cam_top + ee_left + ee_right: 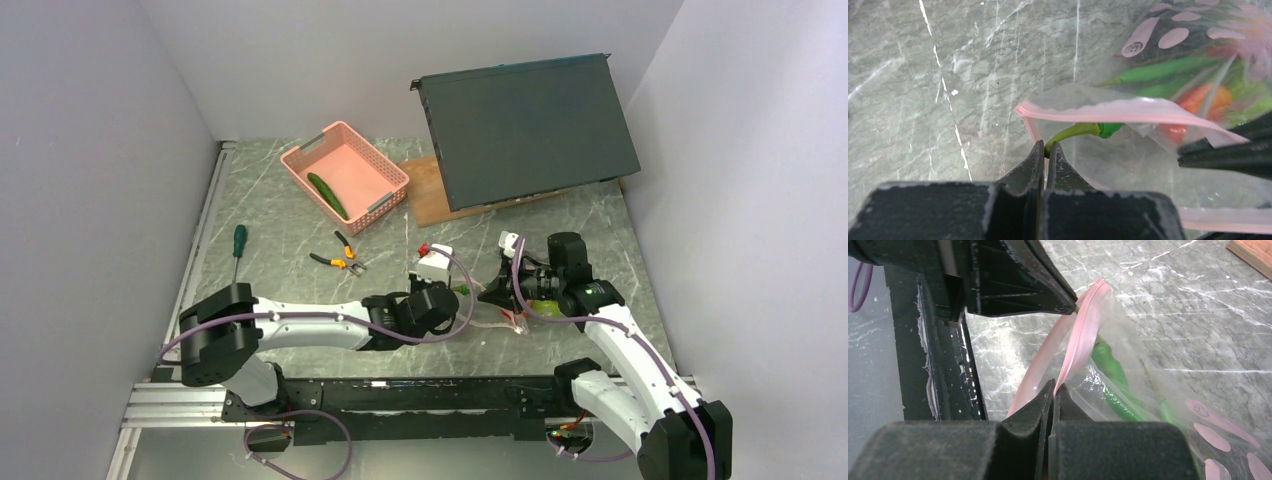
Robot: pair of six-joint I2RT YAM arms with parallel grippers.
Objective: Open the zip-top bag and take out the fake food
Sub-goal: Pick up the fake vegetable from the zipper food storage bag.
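Observation:
The clear zip-top bag with its pink zip strip lies open-mouthed on the marble table between my arms. My left gripper is shut on the yellow-green stem of the long green pepper, which pokes out of the bag's mouth. My right gripper is shut on the bag's upper pink zip edge. More fake food shows through the plastic: green pieces and an orange-red piece. In the top view the bag sits between the left gripper and right gripper.
A pink basket at the back holds a green cucumber. Orange-handled pliers and a green-handled screwdriver lie left of centre. A dark panel leans on a wooden board at the back right.

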